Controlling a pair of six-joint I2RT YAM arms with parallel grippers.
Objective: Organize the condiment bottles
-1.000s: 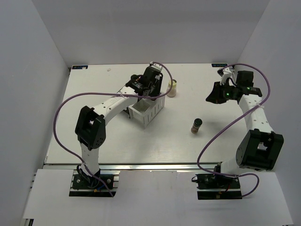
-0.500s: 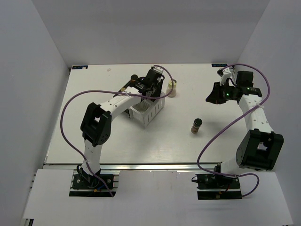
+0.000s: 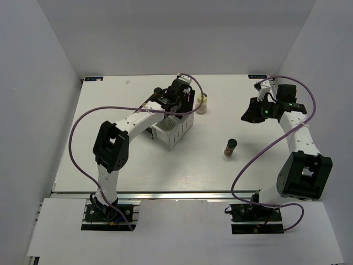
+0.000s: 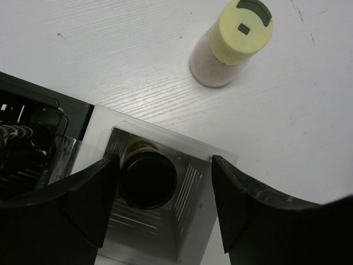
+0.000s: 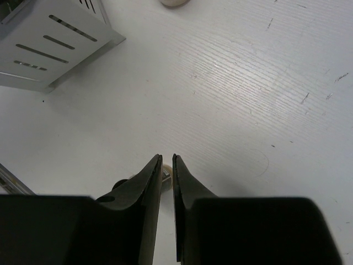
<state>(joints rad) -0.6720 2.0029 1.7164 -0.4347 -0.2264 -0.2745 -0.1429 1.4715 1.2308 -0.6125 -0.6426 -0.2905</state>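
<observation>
The condiment bottles (image 3: 230,147) in view are more than three, some in boxes and two out on the white table (image 3: 110,160); the left arm (image 3: 138,118) reaches across it to the far middle, and the right arm (image 3: 298,132) bends toward the far right; the white box (image 4: 193,185) sits under the left wrist, with the black box (image 4: 55,102) just beside it; the left gripper (image 4: 164,176) hangs over one compartment of the white box, its jaws spread wide and gripping nothing; between them, standing in that compartment, is a black-capped bottle (image 4: 148,179); its cap is just beside one finger (image 4: 88,204) and well clear of the other, though whether cap and finger touch I cannot tell; the right gripper (image 5: 167,161) hangs above the table, its jaws drawn almost together with only a thin slit between them and nothing held; the cream jar (image 4: 223,61), with a pale yellow lid, stands upright on the table just beyond the white box, apart from it; the brown bottle (image 3: 230,147), dark-capped, stands alone on the table between the arms, well apart from the white box.
</observation>
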